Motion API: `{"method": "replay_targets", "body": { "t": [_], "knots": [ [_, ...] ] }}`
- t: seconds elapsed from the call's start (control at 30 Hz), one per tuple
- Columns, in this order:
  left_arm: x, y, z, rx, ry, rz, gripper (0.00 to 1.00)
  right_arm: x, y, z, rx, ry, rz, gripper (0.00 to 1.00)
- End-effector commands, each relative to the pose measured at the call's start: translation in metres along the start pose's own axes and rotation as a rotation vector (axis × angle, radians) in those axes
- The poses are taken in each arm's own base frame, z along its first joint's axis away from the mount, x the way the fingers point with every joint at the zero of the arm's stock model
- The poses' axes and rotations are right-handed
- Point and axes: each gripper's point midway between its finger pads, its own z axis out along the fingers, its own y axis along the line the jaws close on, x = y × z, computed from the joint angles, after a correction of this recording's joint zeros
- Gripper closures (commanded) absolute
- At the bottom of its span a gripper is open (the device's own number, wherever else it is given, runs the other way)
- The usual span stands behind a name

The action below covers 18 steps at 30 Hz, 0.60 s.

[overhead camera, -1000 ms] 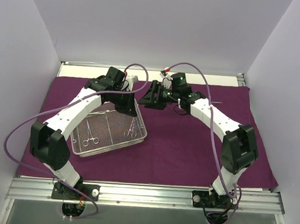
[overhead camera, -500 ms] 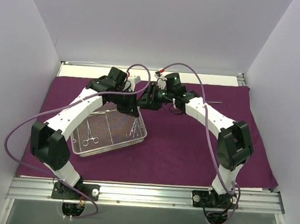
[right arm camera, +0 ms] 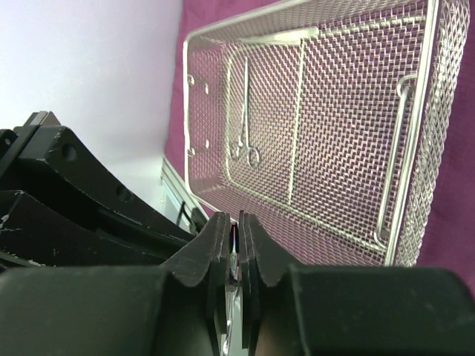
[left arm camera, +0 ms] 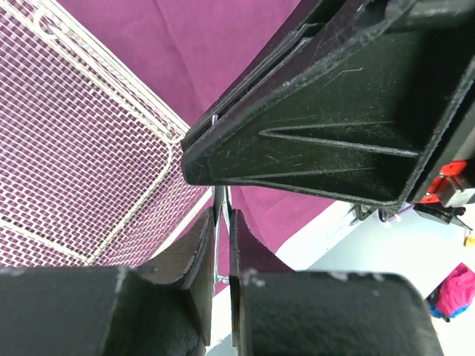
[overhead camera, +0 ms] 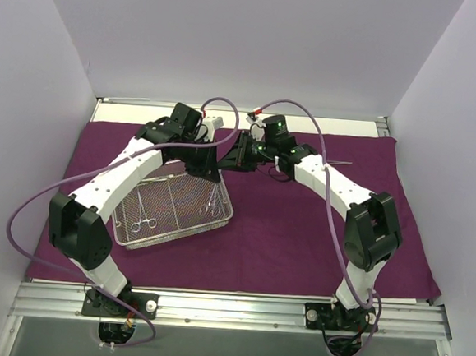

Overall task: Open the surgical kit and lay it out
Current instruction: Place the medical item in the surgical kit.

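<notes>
The silver wire-mesh tray (overhead camera: pixel 180 233) sits left of centre on the dark purple cloth (overhead camera: pixel 283 231). One scissor-handled clamp lies in it, and it also shows in the right wrist view. My two grippers meet above the tray's far right corner. The left gripper (overhead camera: pixel 212 169) (left arm camera: pixel 223 219) is shut on a thin silver instrument (left arm camera: pixel 220 204). The right gripper (overhead camera: pixel 230 157) (right arm camera: pixel 234 222), facing it, is shut on a thin silver piece (right arm camera: pixel 234 256) as well. I cannot tell what kind of instrument it is.
Another thin silver instrument (overhead camera: pixel 342 163) lies on the cloth at the far right. White walls close in the left, right and back. The tray's rim (left arm camera: pixel 167 141) is just below the left gripper. A metal rail (overhead camera: pixel 228 309) runs along the near edge.
The right arm swung left to meet the left gripper, and its jaws went from open to shut on the silver piece. The left arm barely moved.
</notes>
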Motion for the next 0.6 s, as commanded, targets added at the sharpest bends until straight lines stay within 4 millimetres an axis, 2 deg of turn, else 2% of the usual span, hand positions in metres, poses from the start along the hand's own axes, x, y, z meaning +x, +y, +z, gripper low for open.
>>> {"method": "replay_targets", "body": {
  "t": [0.0,0.03,0.07,0.1,0.13,0.2,0.23,0.3,0.33,0.37,0.4,0.43,0.47,0.53,0.57],
  "knots": [
    [-0.037,-0.02,-0.017,0.049,-0.113,0.073,0.86,-0.007,0.002,0.0,-0.036,-0.033,0.011,1.0],
    [-0.039,-0.018,-0.017,0.036,-0.12,0.068,0.76,-0.012,0.004,-0.006,-0.052,-0.057,0.02,1.0],
    [-0.042,-0.017,-0.02,0.031,-0.129,0.064,0.65,-0.008,-0.005,-0.007,-0.047,-0.06,0.076,1.0],
    [-0.046,-0.014,-0.023,0.024,-0.144,0.051,0.61,-0.015,-0.003,-0.011,-0.079,-0.095,0.072,1.0],
    [-0.049,-0.014,-0.029,0.021,-0.159,0.048,0.57,-0.026,-0.006,-0.024,-0.089,-0.138,0.085,1.0],
    [-0.052,-0.008,-0.038,0.009,-0.185,0.038,0.5,-0.029,-0.023,-0.034,-0.092,-0.179,0.135,1.0],
    [-0.057,-0.004,-0.049,0.004,-0.216,0.03,0.5,-0.042,-0.031,-0.049,-0.095,-0.227,0.146,1.0],
    [-0.056,0.004,-0.057,0.004,-0.23,0.015,0.47,-0.044,-0.05,-0.064,-0.093,-0.268,0.155,1.0],
    [-0.058,0.013,-0.067,-0.004,-0.257,-0.004,0.47,-0.048,-0.052,-0.077,-0.092,-0.301,0.145,1.0],
    [-0.056,0.018,-0.069,-0.005,-0.26,-0.018,0.48,-0.06,-0.069,-0.095,-0.068,-0.357,0.164,1.0],
    [-0.053,0.021,-0.071,0.013,-0.256,-0.036,0.48,-0.066,-0.077,-0.107,-0.063,-0.399,0.164,1.0],
    [-0.048,0.035,-0.072,0.006,-0.257,-0.067,0.48,-0.063,-0.089,-0.121,-0.05,-0.433,0.185,1.0],
    [-0.044,0.041,-0.072,0.006,-0.256,-0.082,0.48,-0.074,-0.106,-0.145,-0.03,-0.501,0.208,1.0],
    [-0.038,0.046,-0.073,0.033,-0.259,-0.097,0.48,-0.075,-0.124,-0.171,0.0,-0.562,0.209,1.0],
    [-0.031,0.057,-0.071,0.027,-0.247,-0.129,0.48,-0.076,-0.132,-0.183,0.019,-0.581,0.208,1.0]
  ]
}}
